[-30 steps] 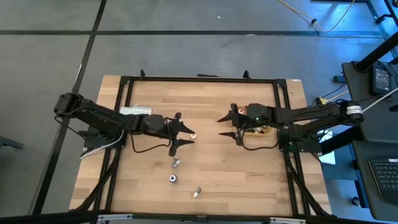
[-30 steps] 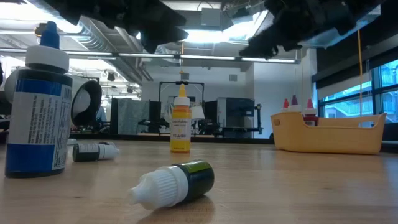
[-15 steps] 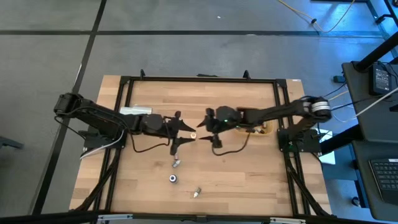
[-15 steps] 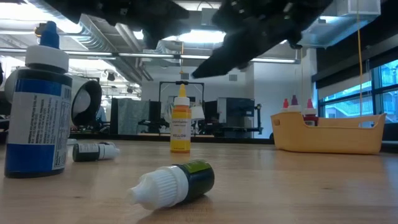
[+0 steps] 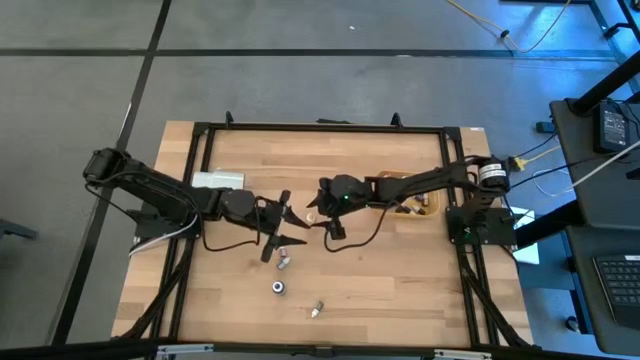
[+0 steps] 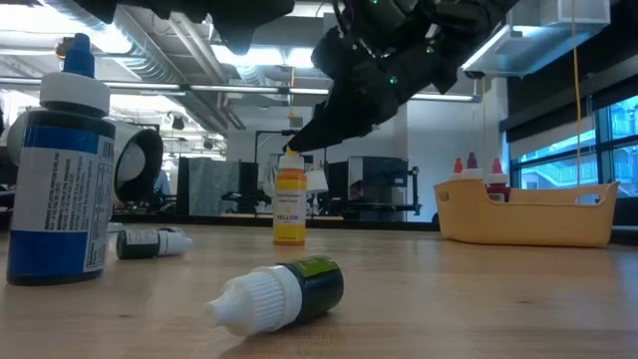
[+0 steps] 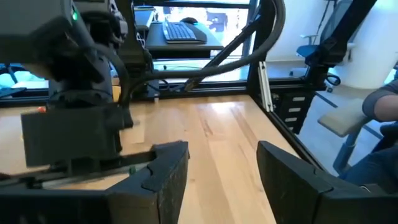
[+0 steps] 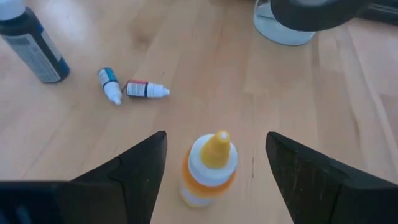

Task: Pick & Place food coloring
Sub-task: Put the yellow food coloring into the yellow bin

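Observation:
An orange food coloring bottle (image 8: 210,168) with a pointed yellow cap stands upright on its base at mid-table (image 5: 310,213) (image 6: 289,204). My right gripper (image 8: 216,142) (image 5: 315,219) is open, slanting down, with one finger on each side of the bottle's cap and shoulder, touching nothing. My left gripper (image 7: 222,154) (image 5: 291,229) is open just to the bottle's left, with nothing between its fingers. The tan tray (image 6: 528,211) stands at the right and holds several bottles.
Loose bottles sit nearer the front edge: a dark blue one standing (image 8: 38,46) (image 6: 60,179), a dark one lying on its side (image 6: 289,289), and others lying down (image 8: 111,85) (image 8: 146,90) (image 5: 316,311). The right arm (image 5: 420,185) partly covers the tray.
My right gripper has swept from beside the tray toward the table's left and downward, staying open, and now straddles the orange bottle. My left gripper has drawn back a little from the bottle toward the near-left, swinging slightly. The bottle has stayed upright in place.

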Tool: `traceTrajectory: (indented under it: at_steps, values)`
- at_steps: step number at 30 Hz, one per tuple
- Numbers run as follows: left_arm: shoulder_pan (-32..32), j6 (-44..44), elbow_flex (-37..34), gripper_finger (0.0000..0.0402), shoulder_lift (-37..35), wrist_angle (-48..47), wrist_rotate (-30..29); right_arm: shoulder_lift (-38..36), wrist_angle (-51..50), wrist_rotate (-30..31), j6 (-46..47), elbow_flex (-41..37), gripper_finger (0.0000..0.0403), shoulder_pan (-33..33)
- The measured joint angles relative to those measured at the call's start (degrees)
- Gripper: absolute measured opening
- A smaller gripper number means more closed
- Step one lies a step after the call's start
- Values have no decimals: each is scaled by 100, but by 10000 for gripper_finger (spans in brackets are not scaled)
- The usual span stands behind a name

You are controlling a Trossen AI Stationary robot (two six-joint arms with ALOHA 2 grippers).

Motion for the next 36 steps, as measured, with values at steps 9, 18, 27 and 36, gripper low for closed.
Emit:
traceTrajectory:
  at_steps: [9,18,27,36]
  values:
    - [4,0,1,183,2,-4,-22,243,150,-4,85,-5,260,0]
    - [4,0,-1,184,4,-88,-31,240,181,-4,93,-2,160,0]
    - [4,0,1,186,4,-88,-33,236,177,-11,138,-2,125,-9]
    - [4,0,1,183,4,-90,-33,236,168,-9,232,-2,131,-11]
